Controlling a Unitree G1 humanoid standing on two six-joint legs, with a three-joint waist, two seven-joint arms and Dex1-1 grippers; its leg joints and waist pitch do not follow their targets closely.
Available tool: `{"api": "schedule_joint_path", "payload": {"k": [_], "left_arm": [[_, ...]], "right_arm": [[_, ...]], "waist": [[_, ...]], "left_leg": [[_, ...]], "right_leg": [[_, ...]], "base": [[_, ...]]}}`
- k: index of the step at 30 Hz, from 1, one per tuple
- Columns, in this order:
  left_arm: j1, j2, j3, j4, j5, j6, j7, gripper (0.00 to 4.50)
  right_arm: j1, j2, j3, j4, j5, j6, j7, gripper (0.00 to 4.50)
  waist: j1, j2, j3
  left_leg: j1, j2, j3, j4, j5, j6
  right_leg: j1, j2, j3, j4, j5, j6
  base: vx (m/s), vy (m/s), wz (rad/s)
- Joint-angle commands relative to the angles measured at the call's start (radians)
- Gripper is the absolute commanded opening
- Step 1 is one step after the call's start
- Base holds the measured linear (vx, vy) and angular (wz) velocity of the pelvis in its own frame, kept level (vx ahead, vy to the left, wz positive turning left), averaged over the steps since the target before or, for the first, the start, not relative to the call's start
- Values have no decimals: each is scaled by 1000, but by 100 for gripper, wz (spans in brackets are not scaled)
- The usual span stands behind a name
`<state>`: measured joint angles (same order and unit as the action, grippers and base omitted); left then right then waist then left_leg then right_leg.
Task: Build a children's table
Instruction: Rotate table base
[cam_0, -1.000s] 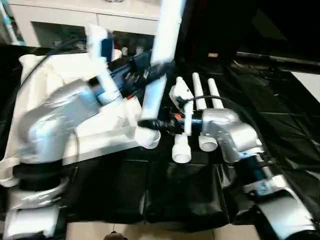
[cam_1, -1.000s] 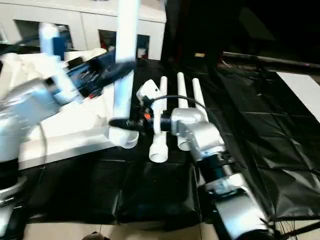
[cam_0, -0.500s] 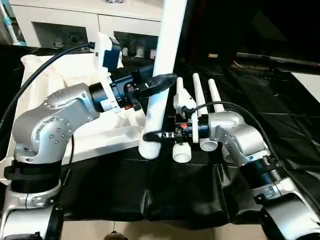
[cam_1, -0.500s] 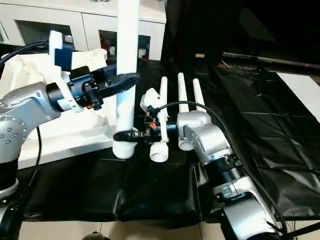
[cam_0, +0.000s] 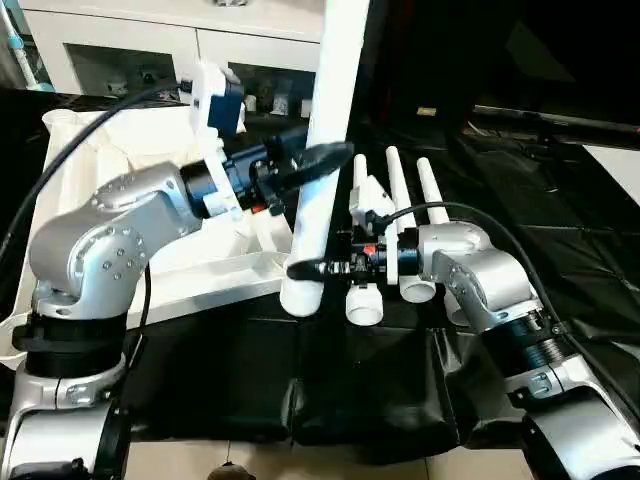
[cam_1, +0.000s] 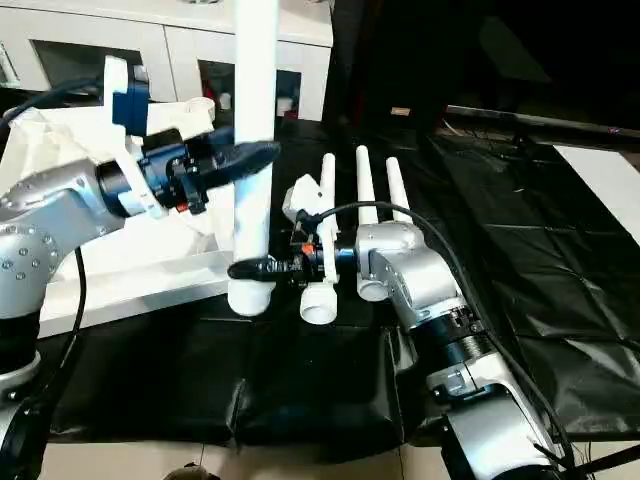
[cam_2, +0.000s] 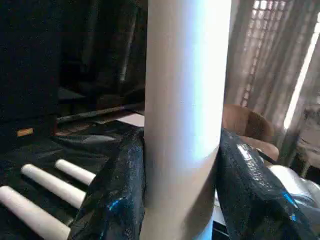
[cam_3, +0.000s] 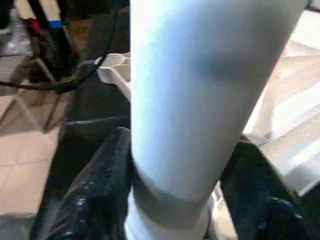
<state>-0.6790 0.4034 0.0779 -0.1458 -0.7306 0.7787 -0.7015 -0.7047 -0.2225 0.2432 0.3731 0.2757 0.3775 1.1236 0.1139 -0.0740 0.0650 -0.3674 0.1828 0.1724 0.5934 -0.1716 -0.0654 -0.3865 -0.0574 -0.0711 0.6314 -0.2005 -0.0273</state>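
Left tool (cam_0: 322, 160), two black fingers on a silver forearm, was closed around the long white tapered plastic tube leg (cam_0: 328, 130) partway up; in the left wrist view a black finger (cam_2: 117, 195) pressed on each side of the tube. That leg stood upright at the near right corner of the white plastic rectangular tabletop (cam_0: 140, 270), its wide end (cam_0: 300, 297) down at the round corner socket; whether it was fully seated could not be told. The tabletop itself lay on a black wrinkled plastic sheet (cam_0: 350, 390), in front of a white cabinet with glass doors (cam_0: 130, 60).

Just right of the upright leg, the right tool (cam_0: 305, 268) had its black fingers around the leg's lower end, close above the socket; the right wrist view showed a finger (cam_3: 95, 200) on either side of the tube. Further right of the upright leg, three more white tube legs (cam_0: 398, 200) lay side by side on the black sheet, wide ends toward the robot, partly behind the right forearm.
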Motion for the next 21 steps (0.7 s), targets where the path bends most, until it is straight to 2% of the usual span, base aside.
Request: {"api": "schedule_joint_path", "payload": {"k": [1, 12, 17, 21], "left_arm": [[-21, -10, 13, -7, -3, -9, 15, 173], [-11, -2, 5, -29, -15, -9, -8, 172], [-5, 2, 0, -50, -27, -13, -38, 172], [-5, 1, 0, -63, -40, -16, -56, 172]], "right_arm": [[-20, 9, -21, 22, -24, -28, -60, 287], [-17, 26, -34, 28, 9, 5, -47, 295], [-16, 28, -45, 32, 37, 36, -31, 295], [-15, 28, -45, 40, 43, 59, -23, 295]], "waist": [[1, 17, -73], [1, 16, -72], [2, 19, -72], [1, 17, -71]], "left_leg": [[14, 48, -16, -64, -140, -41], [14, 49, -16, -66, -150, -38], [15, 50, -16, -66, -151, -37], [14, 49, -16, -67, -148, -37]], "right_leg": [[49, -87, 56, -62, -105, -188], [49, -88, 57, -64, -126, -175], [49, -88, 57, -64, -123, -179], [50, -88, 57, -64, -119, -182]], "base": [[0, 0, 0], [0, 0, 0], [0, 0, 0], [0, 0, 0]]}}
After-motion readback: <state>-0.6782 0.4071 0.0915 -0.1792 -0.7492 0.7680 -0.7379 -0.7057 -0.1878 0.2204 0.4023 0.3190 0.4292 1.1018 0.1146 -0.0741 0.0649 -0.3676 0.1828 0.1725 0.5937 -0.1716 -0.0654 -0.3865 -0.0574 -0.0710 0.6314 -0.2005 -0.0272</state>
